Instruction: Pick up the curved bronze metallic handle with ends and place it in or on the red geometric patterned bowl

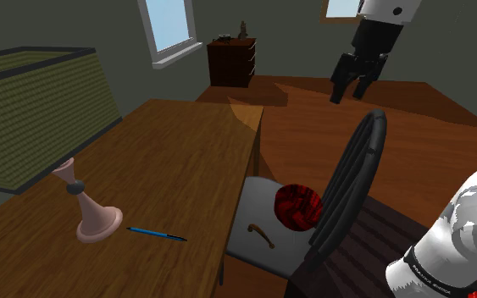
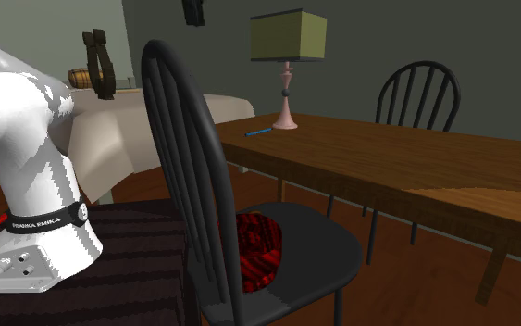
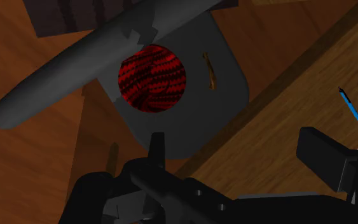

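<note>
Bronze handle [image 1: 261, 235] is the thing to fetch. The gripper [image 1: 350, 95] hangs well apart from it, high in the upper right of the shoulder view, with its two black fingers spread and nothing between them.

The step in hand looks like the approach. To do it well, I would bring the hand straight down over the chair seat [image 1: 253, 199] and turn the wrist so the fingers straddle the handle across its thin width, near its middle. They should close only once they are almost at the seat, since so slim and flat a piece could slip out of a shallow pinch. The dark chair back [image 1: 357, 169] rises in the centre right of the shoulder view, just beyond the bowl, and the descent should stay on the table side of it.

From the hand, the handle lies far below, in the lower centre of the shoulder view. It rests flat on the seat, near the red patterned bowl [image 1: 298, 206] but not touching it, on the bowl's table side. The wrist view shows the same pairing, with the thin curved handle [image 3: 210, 71] next to the round bowl [image 3: 152, 79].

Farther out, the wooden table [image 1: 177, 161] fills the left of the shoulder view. It carries a blue pen [image 1: 156, 234] and a lamp [image 1: 92, 216].
</note>
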Controlling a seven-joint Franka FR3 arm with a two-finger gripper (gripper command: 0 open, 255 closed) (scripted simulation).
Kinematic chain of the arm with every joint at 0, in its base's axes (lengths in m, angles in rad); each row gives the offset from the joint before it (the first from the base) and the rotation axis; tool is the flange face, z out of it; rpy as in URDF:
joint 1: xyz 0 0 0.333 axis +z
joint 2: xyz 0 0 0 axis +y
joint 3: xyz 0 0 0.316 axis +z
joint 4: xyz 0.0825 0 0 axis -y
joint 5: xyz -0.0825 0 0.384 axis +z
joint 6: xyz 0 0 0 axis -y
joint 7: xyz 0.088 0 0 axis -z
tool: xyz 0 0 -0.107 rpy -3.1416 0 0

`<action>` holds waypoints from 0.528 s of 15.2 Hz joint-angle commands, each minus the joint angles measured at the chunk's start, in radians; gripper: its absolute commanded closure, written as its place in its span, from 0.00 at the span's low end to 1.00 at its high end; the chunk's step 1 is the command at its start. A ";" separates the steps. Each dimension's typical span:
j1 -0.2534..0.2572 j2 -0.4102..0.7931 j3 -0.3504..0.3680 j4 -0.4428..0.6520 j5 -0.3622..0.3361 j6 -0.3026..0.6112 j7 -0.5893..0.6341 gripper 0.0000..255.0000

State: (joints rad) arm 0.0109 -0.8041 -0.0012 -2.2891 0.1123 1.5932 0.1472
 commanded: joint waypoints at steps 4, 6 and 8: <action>0.010 0.010 0.032 -0.085 0.007 0.092 0.009 0.00; 0.017 0.024 0.054 -0.137 0.012 0.155 0.015 0.00; 0.025 0.044 0.076 -0.184 0.017 0.219 0.021 0.00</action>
State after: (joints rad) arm 0.0329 -0.7799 0.0645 -2.4566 0.1276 1.7765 0.1660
